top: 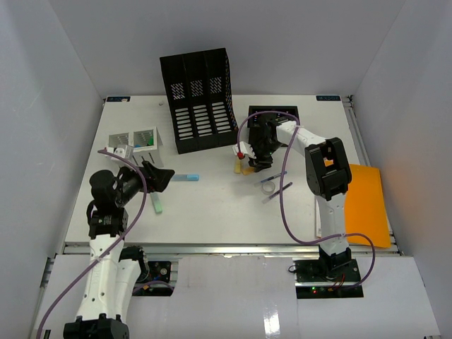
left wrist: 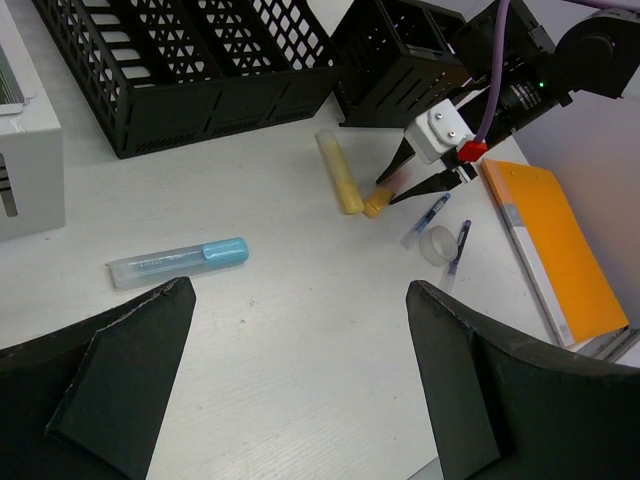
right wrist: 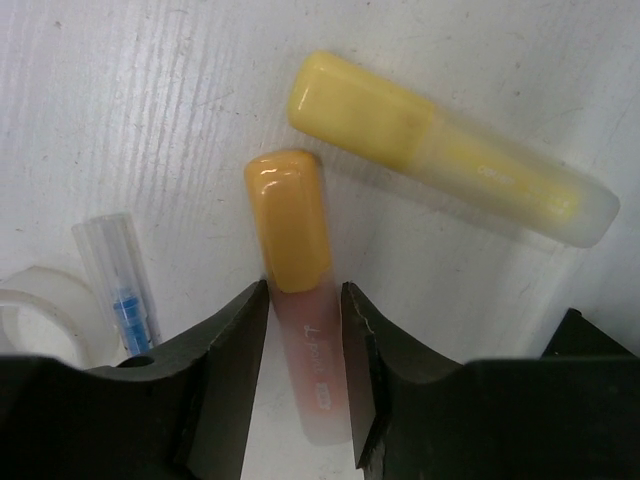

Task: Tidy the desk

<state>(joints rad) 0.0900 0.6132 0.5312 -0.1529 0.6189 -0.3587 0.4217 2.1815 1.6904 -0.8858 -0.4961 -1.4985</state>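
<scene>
The desk [top: 212, 212] is a white tabletop with a metal rail along its front. My right gripper [right wrist: 305, 295] is low over it, its jaws closed in on the clear barrel of an orange-capped highlighter [right wrist: 290, 225] that lies on the surface. A yellow highlighter [right wrist: 440, 150] lies just beyond it. In the top view this gripper [top: 247, 164] is at the centre. My left gripper [left wrist: 300, 290] is open and empty, hovering at the left [top: 159, 178]. A blue-capped highlighter [left wrist: 175, 262] lies ahead of it.
A black file organizer [top: 201, 99] and a black tray [top: 274, 116] stand at the back. White boxes [top: 134, 141] stand at the left. A tape ring [top: 268, 187] and two pens [top: 277, 192] lie near the right gripper. An orange folder [top: 367, 205] lies at the right edge. A green item [top: 158, 205] lies by the left arm.
</scene>
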